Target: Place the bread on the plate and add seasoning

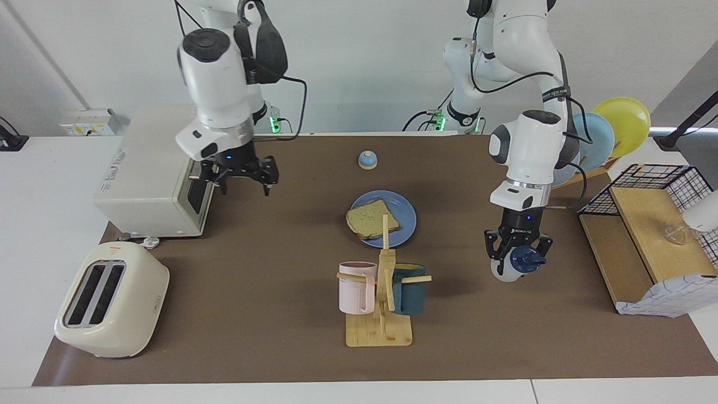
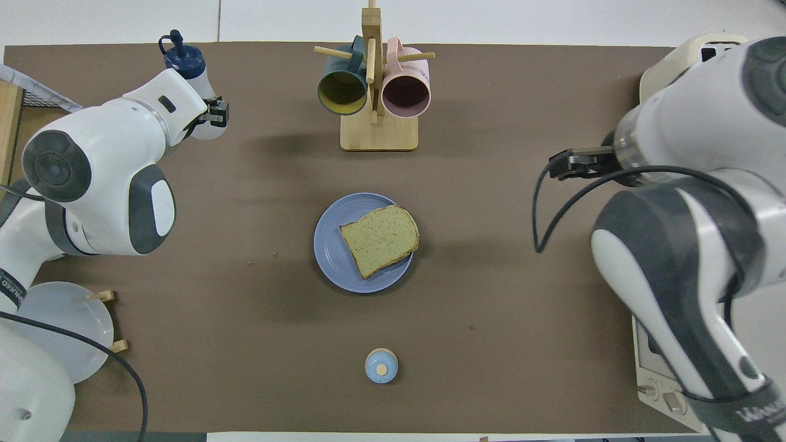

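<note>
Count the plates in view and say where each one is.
4. The medium-blue plate lies mid-table under the bread. Grey, light-blue and yellow plates stand in the rack at the left arm's end, partly hidden.

A robotics lab staged as a kitchen: two white arms point(image 1: 527, 140) bolted at a white table point(image 1: 45, 224) with a brown mat point(image 1: 252, 280), a toaster point(image 1: 109, 300), oven point(image 1: 157, 171), mug rack point(image 1: 381, 303) and plate rack point(image 1: 594, 132), against bare walls.

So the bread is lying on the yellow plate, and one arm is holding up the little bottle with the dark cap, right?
Not quite: the bread lies on the medium-blue plate, as the overhead view shows. The rest holds: the left gripper holds the seasoning bottle up off the table.
</note>
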Controlling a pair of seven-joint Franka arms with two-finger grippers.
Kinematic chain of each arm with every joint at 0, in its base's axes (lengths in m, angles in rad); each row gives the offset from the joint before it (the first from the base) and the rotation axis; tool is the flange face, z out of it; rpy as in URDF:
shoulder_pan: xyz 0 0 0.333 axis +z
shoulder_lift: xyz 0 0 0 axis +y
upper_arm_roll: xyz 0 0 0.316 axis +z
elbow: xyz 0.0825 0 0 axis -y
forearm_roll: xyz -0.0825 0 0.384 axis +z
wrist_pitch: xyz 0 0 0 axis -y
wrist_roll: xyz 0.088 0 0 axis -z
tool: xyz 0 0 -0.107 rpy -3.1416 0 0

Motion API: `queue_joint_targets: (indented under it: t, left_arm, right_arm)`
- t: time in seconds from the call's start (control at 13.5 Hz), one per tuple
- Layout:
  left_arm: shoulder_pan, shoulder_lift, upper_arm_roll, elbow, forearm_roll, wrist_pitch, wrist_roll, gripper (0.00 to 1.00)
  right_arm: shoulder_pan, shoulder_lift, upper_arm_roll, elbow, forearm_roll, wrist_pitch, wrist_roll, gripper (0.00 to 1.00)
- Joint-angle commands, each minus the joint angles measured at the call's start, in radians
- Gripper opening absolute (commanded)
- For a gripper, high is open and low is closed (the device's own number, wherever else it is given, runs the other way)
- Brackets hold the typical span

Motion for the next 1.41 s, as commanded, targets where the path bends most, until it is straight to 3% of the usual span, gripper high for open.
queue_joint_targets:
  t: [0.0, 0.74, 1.11, 1.34]
  left_arm:
    - [-0.001, -0.067, -0.012, 0.009, 0.013, -0.165, 0.108, 0.00]
    - [-0.036, -0.331, -0.027, 0.000, 0.000, -0.755, 0.598, 0.00]
    - [-0.071, -0.363, -0.029, 0.001, 0.000, -0.854, 0.696, 0.00]
    - [-0.071, -0.375, -0.044, 0.001, 0.000, -0.891, 0.758, 0.00]
  right_arm:
    - [-0.069, -0.063, 0.012, -0.019, 0.021, -0.106, -0.116, 1.00]
    - [-0.114, -0.103, 0.024, -0.022, 0.053, -0.148, -0.193, 1.00]
    - [-0.097, -0.108, 0.032, -0.039, 0.073, -0.191, -0.199, 1.00]
    - [-0.098, -0.112, 0.033, -0.008, 0.265, -0.243, -0.188, 1.00]
